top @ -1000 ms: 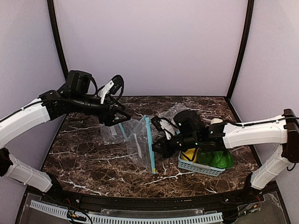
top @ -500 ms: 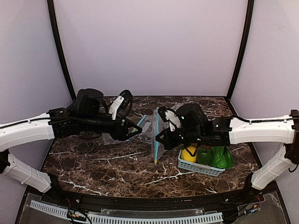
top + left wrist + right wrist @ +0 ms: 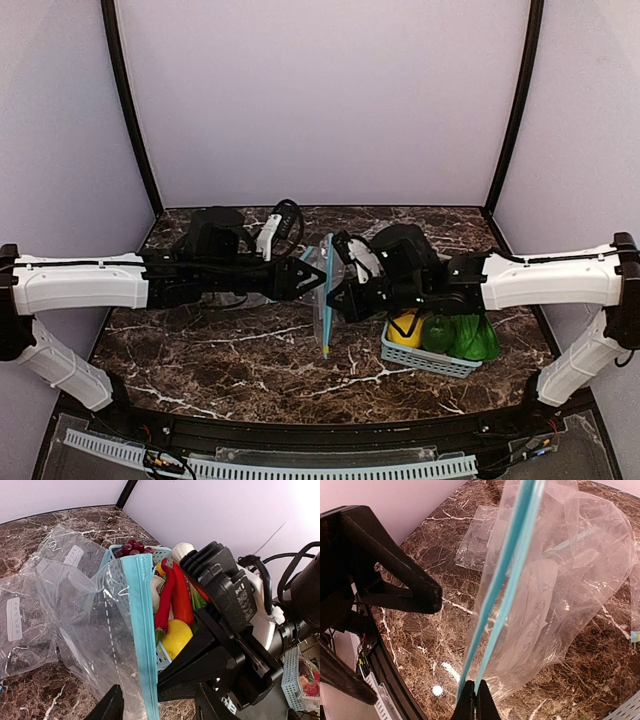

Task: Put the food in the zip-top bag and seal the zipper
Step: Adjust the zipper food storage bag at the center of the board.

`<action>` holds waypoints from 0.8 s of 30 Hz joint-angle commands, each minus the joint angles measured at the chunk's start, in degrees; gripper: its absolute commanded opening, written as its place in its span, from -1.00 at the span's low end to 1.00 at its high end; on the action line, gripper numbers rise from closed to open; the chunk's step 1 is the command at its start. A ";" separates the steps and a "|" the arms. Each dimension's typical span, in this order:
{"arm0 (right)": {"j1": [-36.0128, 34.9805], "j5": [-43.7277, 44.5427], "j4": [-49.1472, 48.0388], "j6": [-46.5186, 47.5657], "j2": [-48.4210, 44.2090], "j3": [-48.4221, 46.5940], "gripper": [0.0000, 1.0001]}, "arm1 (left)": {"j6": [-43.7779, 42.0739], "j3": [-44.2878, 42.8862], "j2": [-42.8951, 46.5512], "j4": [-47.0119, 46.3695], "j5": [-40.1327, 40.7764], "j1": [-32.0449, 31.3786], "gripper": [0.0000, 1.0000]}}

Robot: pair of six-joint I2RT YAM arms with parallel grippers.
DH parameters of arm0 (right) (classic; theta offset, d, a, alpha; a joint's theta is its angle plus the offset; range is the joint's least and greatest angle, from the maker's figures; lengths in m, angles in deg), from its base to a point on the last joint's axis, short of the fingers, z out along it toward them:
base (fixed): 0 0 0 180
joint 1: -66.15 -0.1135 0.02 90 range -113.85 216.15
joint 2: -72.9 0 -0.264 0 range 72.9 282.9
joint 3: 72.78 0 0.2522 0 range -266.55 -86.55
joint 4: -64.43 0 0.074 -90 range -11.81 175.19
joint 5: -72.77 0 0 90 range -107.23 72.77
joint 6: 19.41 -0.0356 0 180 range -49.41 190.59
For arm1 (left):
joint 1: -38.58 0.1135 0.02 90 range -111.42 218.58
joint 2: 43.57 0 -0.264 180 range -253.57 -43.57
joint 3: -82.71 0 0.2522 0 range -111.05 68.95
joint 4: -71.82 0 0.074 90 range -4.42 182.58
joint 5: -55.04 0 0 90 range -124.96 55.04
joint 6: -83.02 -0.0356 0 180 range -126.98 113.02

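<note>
- The marble table carries everything, and both arms reach in toward its middle.
- The zip-top bag hangs on edge above the table between the two grippers. Its clear body trails toward the back.
- A pale blue basket sits on the table's right side, near the bag.
- The food lies in that basket: a leafy green vegetable and a red tapered one, beside purple grapes.
- The zipper runs steeply from top to bottom.
- The right gripper has its fingers pressed together on the zipper, partway up.
- The left gripper has its fingers apart, one on either side of the zipper, not clamping it.
</note>
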 commanded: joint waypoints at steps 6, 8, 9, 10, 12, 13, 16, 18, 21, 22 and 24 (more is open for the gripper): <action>-0.59 -1.88 -3.03 -0.53 1.89 -1.87 -1.00 | 1.67 1.32 -1.96 -2.61 0.59 -0.29 -0.09; -0.62 -1.95 -3.05 -0.60 1.95 -1.91 -1.00 | 1.49 1.27 -2.57 -2.53 0.59 -0.27 -0.14; -0.64 -1.97 -3.00 -0.62 1.94 -1.92 -1.00 | 1.41 1.09 -3.04 -2.09 0.65 -0.30 -0.16; -0.60 -1.97 -3.06 -0.66 1.83 -1.93 -1.00 | 1.17 0.95 -3.29 -1.88 0.74 -0.26 -0.20; -0.64 -1.89 -3.00 -0.68 1.78 -1.88 -1.00 | 1.01 0.80 -3.87 -1.36 0.90 -0.26 -0.24; -0.58 -1.88 -3.02 -0.68 1.71 -1.88 -1.00 | 0.95 0.71 -3.93 -1.01 1.03 -0.26 -0.25; -0.69 -1.80 -3.03 -0.68 1.73 -1.82 -1.00 | 0.53 0.53 -4.24 0.02 2.02 -0.28 -0.27; -0.69 -1.84 -3.08 -0.75 1.80 -1.90 -1.00 | 0.38 0.41 -4.37 0.45 2.29 -0.25 -0.28; -0.71 -1.97 -3.07 -0.67 2.09 -1.99 -1.00 | 0.36 0.34 -4.62 0.52 2.12 -0.30 -0.28; -0.68 -1.97 -3.08 -0.67 2.19 -2.06 -1.00 | 0.36 0.24 -4.91 0.61 2.08 -0.31 -0.28; -0.73 -1.84 -3.08 -0.73 2.37 -2.25 -1.00 | 0.19 -0.10 -5.28 1.15 2.22 -0.27 -0.28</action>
